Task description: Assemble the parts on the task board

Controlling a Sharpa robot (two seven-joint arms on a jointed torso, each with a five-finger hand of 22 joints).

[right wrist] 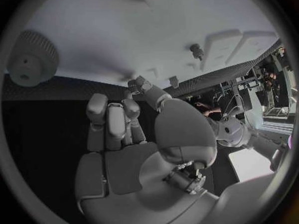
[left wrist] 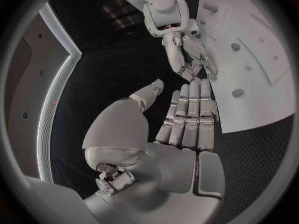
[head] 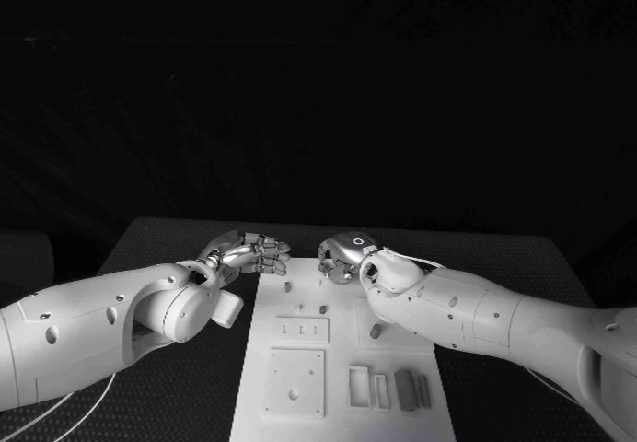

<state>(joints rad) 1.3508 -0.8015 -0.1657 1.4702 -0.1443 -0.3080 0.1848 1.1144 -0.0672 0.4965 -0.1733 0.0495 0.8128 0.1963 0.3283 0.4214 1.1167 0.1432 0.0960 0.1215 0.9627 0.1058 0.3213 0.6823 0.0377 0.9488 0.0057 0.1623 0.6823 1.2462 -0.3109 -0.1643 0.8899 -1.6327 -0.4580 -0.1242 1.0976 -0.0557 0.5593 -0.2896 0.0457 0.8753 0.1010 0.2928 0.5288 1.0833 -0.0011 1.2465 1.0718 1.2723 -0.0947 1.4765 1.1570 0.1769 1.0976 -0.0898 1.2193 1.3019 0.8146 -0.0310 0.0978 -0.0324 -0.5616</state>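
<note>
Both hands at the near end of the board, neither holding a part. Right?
Not quite. In the head view both hands, left and right, are at the far end of the board, not the near end. Neither visibly holds a part; that much stands.

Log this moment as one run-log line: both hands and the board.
left hand: open, at task board far-left edge | right hand: fingers curled over board's far end, hold unclear | parts: several near end

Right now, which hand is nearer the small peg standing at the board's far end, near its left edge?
Left. The left hand hovers just off the task board's left edge, close beside that peg. The right hand is over the board's far right part, farther from it.
</note>
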